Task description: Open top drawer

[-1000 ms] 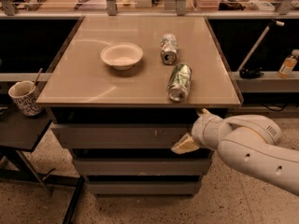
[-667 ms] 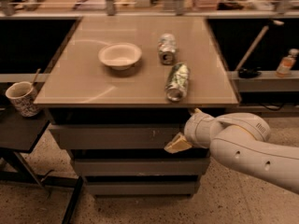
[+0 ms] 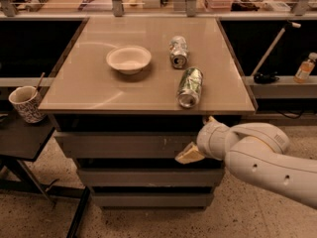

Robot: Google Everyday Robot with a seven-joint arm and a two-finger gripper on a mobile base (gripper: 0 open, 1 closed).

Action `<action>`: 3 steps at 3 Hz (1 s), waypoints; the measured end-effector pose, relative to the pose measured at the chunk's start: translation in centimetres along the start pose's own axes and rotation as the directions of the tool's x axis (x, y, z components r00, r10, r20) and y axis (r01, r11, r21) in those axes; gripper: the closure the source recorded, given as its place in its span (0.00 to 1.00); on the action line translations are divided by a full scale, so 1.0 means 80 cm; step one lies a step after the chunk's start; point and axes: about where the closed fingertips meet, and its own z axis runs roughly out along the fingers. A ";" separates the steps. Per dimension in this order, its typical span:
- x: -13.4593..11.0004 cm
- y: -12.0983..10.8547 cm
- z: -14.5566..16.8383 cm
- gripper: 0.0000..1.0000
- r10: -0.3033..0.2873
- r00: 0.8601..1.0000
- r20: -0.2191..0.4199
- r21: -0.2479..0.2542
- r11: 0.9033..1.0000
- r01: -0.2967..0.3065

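Observation:
The top drawer (image 3: 119, 145) is the widest grey face panel, just under the tan tabletop (image 3: 99, 90), with small pale scratch marks near its middle. It looks flush with the cabinet front. My gripper (image 3: 199, 138) is at the right end of this panel, pressed close against its front, on the end of my white arm (image 3: 267, 162) that comes in from the lower right. A pale yellow pad (image 3: 187, 154) shows at the panel's lower edge. Two narrower grey drawer faces (image 3: 148, 176) sit below.
On the tabletop are a white bowl (image 3: 128, 58) and two cans lying on their sides (image 3: 178, 51) (image 3: 189, 86). A patterned cup (image 3: 26, 103) stands on a low dark side table (image 3: 22, 140) to the left. A bottle (image 3: 304, 67) stands on a shelf at the right.
My gripper has slid a little to the left along the top drawer's front. The drawer face has not visibly moved.

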 end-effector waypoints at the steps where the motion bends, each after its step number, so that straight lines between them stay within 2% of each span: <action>1: 0.002 0.002 -0.001 0.00 0.000 1.000 0.000 0.000 1.000 0.000; 3: 0.000 0.013 0.005 0.00 0.005 1.000 0.008 -0.018 1.000 -0.005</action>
